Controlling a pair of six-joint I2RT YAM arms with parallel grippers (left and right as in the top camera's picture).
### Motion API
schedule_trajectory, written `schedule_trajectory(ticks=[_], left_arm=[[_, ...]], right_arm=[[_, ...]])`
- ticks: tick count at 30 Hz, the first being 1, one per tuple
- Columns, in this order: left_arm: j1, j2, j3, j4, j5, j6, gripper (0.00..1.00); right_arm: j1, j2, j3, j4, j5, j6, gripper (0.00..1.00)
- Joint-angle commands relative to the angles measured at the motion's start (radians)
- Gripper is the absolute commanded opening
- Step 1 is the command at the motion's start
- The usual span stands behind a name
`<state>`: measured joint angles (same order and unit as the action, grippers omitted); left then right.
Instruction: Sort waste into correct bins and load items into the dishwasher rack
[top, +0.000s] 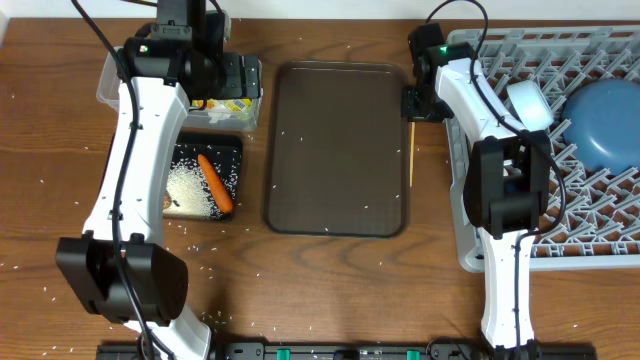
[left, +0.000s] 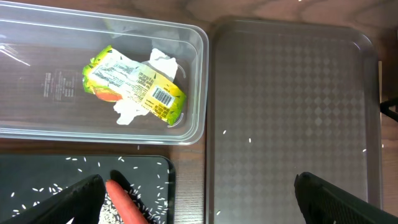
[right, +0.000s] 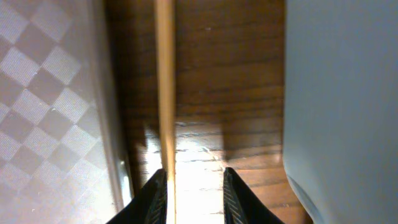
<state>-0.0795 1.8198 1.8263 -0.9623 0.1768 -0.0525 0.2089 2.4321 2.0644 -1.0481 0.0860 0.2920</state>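
A slim, pale wooden chopstick (right: 165, 93) lies flat on the table (right: 249, 93) in the narrow strip between the brown tray (right: 50, 93) and the grey rack (right: 342, 93) — both crowd it. The right gripper (right: 194, 183) straddles it, jaws narrowly parted, not clamped. The left gripper (left: 199, 199) hangs wide open — empty.

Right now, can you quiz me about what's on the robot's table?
1. True or false: the left gripper is shut.
2. What sits in the grey rack? A) a blue bowl B) a carrot C) a wrapper
3. Fill in: the right gripper has a finger on each side of a wooden ____.

Key:
1. False, it is wide open.
2. A, the blue bowl.
3. Chopstick.
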Motion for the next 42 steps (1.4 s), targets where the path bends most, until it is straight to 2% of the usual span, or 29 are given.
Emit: schedule_trajectory(ticks=[1, 11, 17, 19, 26, 33, 42], left_arm=[[0.003, 0.004, 0.004, -0.002, -0.002, -0.006, 0.98], [0.003, 0.004, 0.004, -0.002, -0.002, -0.006, 0.98], [0.003, 0.004, 0.004, -0.002, -0.002, -0.005, 0.98], [0.003, 0.004, 0.004, -0.002, -0.002, -0.006, 0.98], [0.003, 0.004, 0.004, -0.002, -0.002, -0.005, 0.98], [0.003, 0.004, 0.004, -0.002, -0.002, -0.006, 0.98], [0.003, 0.004, 0.004, -0.002, -0.002, -0.006, 0.98]], right_arm=[[-0.003, 0.012, -0.005, 0.008, -0.024, -0.040, 0.27], [0.000, 0.045, -0.006, 0.006, -0.054, -0.058, 0.25], [0.000, 0.057, -0.006, -0.006, -0.057, -0.053, 0.10], [0.000, 0.057, -0.006, -0.007, -0.057, -0.048, 0.01], [-0.005, 0.042, -0.005, -0.025, -0.063, -0.035, 0.01], [-0.024, -0.095, -0.002, -0.064, -0.068, -0.066, 0.01], [-0.058, -0.353, -0.002, -0.093, -0.063, -0.199, 0.01]])
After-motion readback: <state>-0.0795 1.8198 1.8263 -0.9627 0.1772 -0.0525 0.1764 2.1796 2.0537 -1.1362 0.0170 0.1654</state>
